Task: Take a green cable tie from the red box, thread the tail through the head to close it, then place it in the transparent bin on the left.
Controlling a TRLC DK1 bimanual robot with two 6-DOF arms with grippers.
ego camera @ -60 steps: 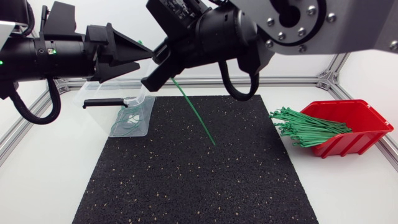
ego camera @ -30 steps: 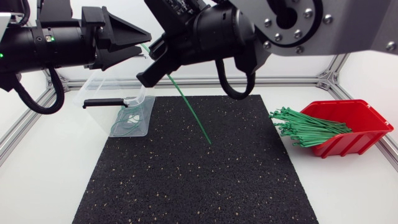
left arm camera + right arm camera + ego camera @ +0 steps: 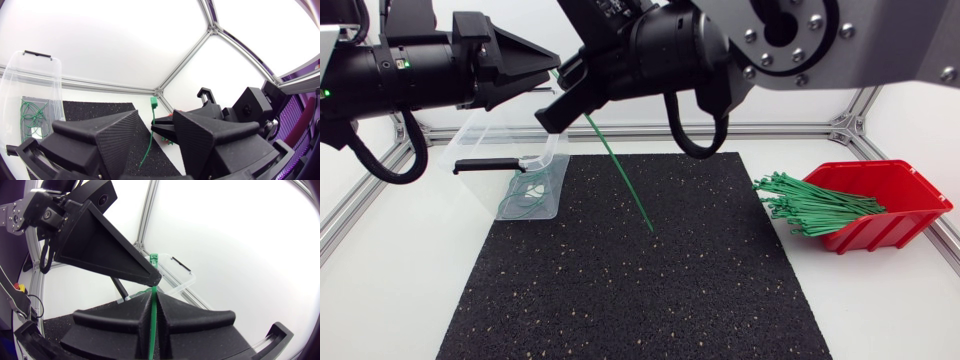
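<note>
white surface (image 3: 380,300), black mat (image 3: 620,290), one green cable tie (image 3: 618,172) held high between both arms.
right jaws grip the tie below its head (image 3: 154,258), tail hanging free; left jaws are open at the head, perhaps touching it. close them squarely, no twist. only the wrist views show the head; the head view shows the tail tip, transparent bin (image 3: 480,150) and red box (image 3: 895,228).

Both arms are held high, their hands meeting tip to tip. The left arm (image 3: 390,80) lies level, and the left hand (image 3: 550,78) points rightward with its fingers spread. The right arm (image 3: 800,40) reaches past the middle, wrist angled down-left. The right hand (image 3: 154,302) has its fingers pressed together on a green cable tie (image 3: 620,170). One left fingertip (image 3: 149,277) seems to touch the right tips, though contact is unclear.
</note>
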